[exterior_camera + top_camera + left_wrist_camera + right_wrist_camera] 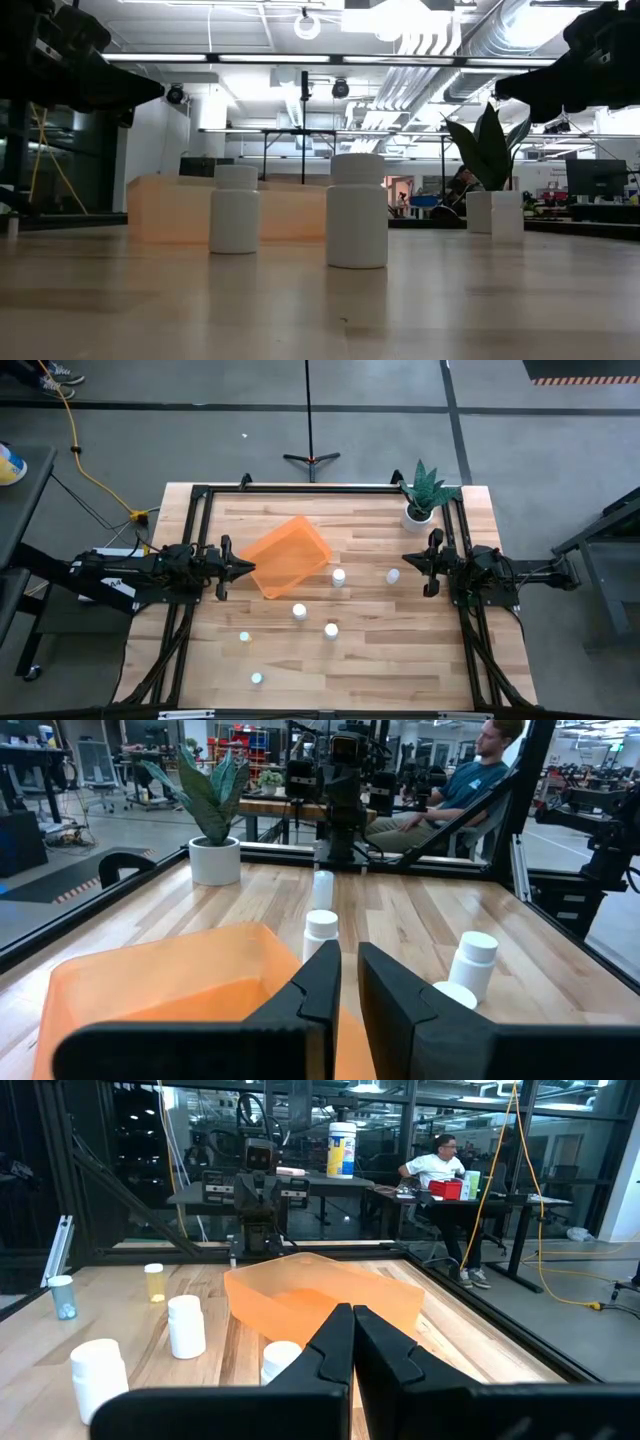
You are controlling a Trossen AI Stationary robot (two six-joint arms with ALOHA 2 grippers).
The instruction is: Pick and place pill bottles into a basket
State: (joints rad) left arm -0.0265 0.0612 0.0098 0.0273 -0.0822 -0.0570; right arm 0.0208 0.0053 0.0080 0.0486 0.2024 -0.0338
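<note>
Hovering with both jaws nearly shut and empty, I judge the pill bottles [339, 576] light, stiff, probably slippery; grip mid-body.

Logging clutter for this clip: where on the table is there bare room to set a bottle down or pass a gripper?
Free: the strip between the basket and the plant pot, and the near right corner below the right gripper. Crowded: mid-table, where six pill bottles scatter from beside the basket toward the near edge. The left gripper is at the basket.
</note>
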